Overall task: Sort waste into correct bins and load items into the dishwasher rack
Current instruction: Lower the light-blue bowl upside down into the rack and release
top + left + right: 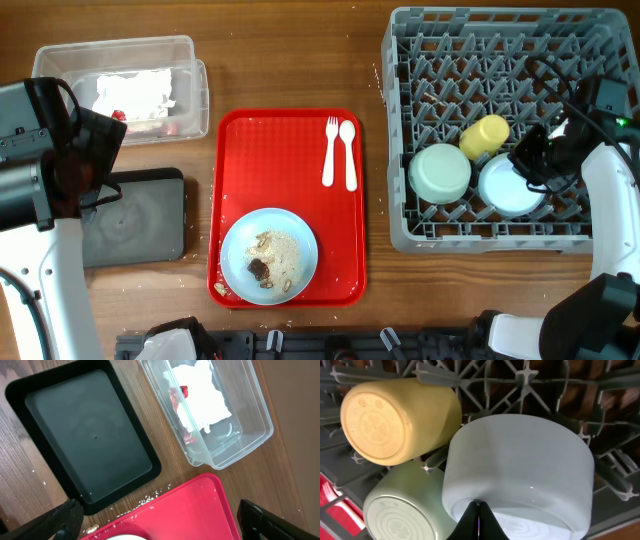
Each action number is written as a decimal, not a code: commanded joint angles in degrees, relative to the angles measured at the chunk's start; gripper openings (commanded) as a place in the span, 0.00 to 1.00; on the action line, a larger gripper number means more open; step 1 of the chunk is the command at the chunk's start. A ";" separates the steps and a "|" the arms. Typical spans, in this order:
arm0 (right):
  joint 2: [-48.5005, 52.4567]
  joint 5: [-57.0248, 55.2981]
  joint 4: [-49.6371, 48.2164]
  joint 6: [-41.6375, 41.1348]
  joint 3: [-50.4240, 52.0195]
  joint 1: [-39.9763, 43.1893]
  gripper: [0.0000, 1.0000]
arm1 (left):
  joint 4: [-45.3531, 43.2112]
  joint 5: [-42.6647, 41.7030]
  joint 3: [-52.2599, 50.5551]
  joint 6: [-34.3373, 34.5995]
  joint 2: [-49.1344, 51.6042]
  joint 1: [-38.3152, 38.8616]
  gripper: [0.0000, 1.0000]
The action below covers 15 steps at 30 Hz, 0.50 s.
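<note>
The right gripper [479, 520] is pressed together, empty, beside the inverted light blue plastic bowl [520, 470] in the grey pegged plastic dishwasher rack [500, 40]. The light blue plate of crumbs [268, 255] is found well leftward on the flat red tray [240, 150], nearer the spread left gripper [165, 527], whose fingertips [62, 519] are cut off.

Flat red tray [260, 160] lies mid-table, raised rim, rounded corners, long side running front to back, brown wooden table [290, 50] underneath, grain running left to right

Robot lab bench: wooden table [290, 60], dishwasher rack [500, 16], red tray [280, 160].
</note>
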<state>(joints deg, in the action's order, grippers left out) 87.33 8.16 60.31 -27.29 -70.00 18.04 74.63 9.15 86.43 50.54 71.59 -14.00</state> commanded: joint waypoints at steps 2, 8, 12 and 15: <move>2.75 -2.60 -3.76 -1.16 -2.12 0.31 0.04 | 0.00 0.76 0.15 0.94 -0.35 -0.26 1.00; 2.67 -2.60 -1.75 0.35 -6.45 0.28 0.04 | 0.00 0.76 0.15 0.94 -0.35 -0.26 1.00; 2.38 -4.87 -2.08 0.24 -6.62 0.31 0.06 | 0.00 0.76 0.15 0.94 -0.35 -0.26 1.00; 2.40 -5.16 -2.49 0.26 -6.62 0.28 0.09 | 0.00 0.76 0.15 0.94 -0.35 -0.26 1.00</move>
<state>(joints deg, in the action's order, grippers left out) 89.19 5.28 58.15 -27.33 -75.18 18.09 74.63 9.15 86.43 50.52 71.59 -14.00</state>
